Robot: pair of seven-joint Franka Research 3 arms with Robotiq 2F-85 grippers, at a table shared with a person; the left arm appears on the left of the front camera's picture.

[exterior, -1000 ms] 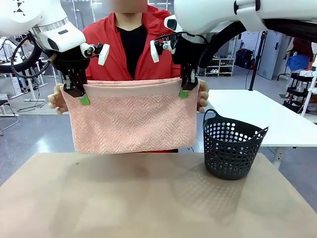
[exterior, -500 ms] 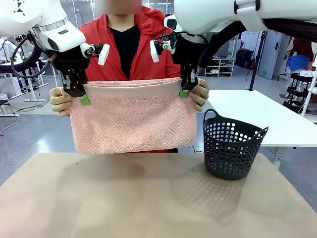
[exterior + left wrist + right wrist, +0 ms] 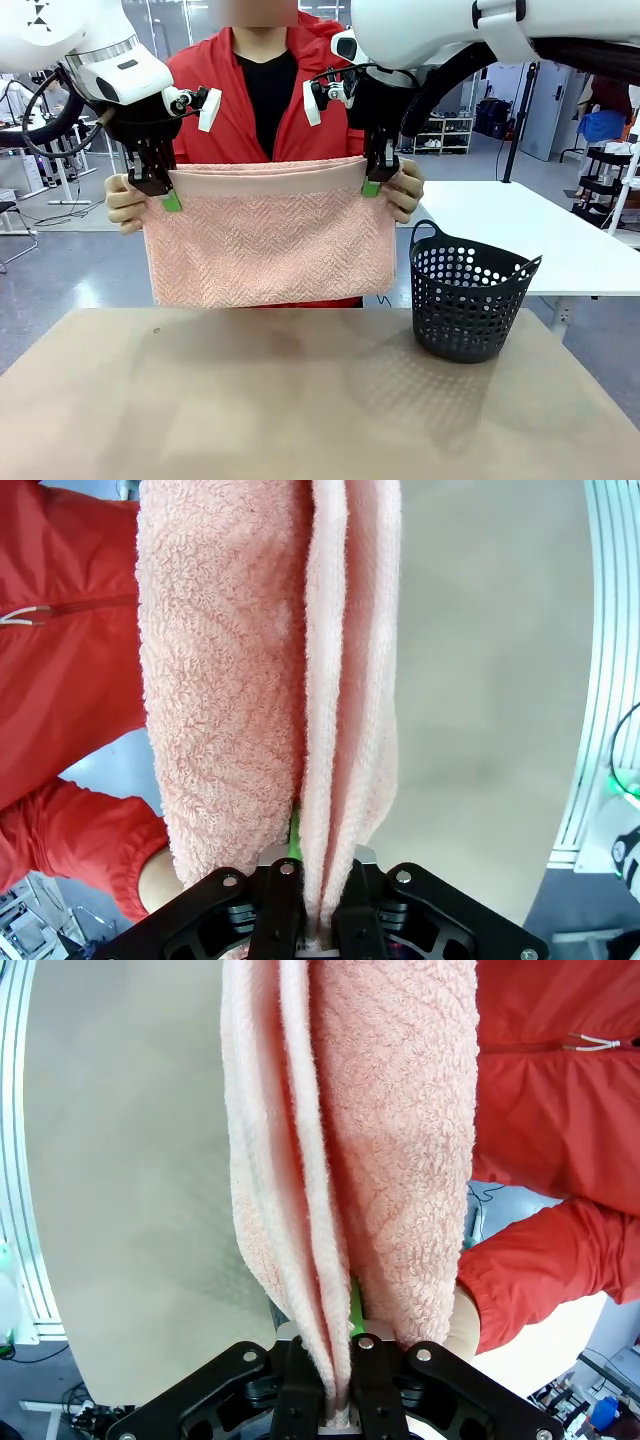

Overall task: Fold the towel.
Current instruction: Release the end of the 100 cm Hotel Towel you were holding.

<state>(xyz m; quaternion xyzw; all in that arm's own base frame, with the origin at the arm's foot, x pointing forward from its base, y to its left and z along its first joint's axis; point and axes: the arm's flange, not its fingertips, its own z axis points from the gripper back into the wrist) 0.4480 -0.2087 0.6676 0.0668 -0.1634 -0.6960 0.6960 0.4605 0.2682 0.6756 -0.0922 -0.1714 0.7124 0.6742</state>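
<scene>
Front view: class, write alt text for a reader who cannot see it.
A salmon-pink towel hangs doubled above the table, its top corners in the left gripper and right gripper, while a person in red holds both sides. A black basket stands on the table's right.

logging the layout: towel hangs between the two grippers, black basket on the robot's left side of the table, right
No: the front view shows the black basket on the robot's right side of the table. The towel does hang between the left gripper and the right gripper.
</scene>
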